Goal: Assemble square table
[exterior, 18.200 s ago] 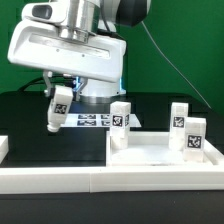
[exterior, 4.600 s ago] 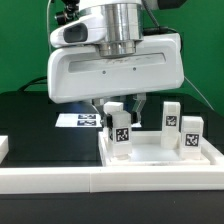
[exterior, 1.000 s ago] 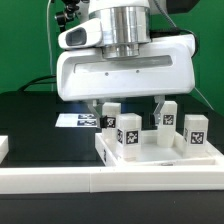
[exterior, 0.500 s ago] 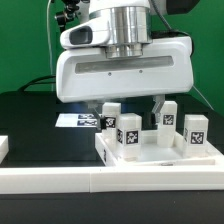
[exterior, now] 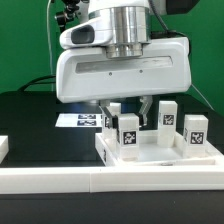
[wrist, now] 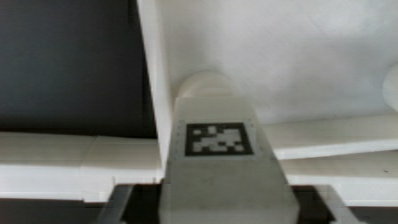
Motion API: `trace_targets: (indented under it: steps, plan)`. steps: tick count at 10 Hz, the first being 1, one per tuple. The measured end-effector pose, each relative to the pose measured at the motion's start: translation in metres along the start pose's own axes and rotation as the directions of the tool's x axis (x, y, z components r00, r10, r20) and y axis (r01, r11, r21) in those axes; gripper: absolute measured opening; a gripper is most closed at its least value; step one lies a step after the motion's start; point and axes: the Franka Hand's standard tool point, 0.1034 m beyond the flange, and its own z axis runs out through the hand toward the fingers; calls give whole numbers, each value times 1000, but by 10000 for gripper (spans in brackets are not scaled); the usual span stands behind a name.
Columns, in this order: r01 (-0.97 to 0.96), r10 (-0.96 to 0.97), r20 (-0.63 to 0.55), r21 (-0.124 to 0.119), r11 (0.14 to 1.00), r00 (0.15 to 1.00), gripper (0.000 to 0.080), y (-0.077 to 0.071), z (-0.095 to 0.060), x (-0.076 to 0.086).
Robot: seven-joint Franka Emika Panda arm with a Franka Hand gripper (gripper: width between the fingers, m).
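My fingers (exterior: 143, 108), spread wide a second ago, have drawn in around the leg block (exterior: 127, 134) now standing at the tabletop's (exterior: 160, 160) 9 o'clock side; early on I carried it over bare table.

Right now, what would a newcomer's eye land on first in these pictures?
The big white gripper fills the middle of the exterior view, its fingers down around a tagged leg block standing in the square table top. More leg blocks stand upright toward the exterior view's right.
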Motion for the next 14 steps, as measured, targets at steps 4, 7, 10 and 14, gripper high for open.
trace_targets:
  steps: [4,7,10,14]
  plan:
    - [-198,198,0,1,980,980,288,1,0,0]
    - [-524,524,-43,13,852,851,290,2,1,-3]
    - [-784,785,-42,28,620,619,290,1,1,-3]
    - [-952,952,-30,31,305,304,290,-8,1,-4]
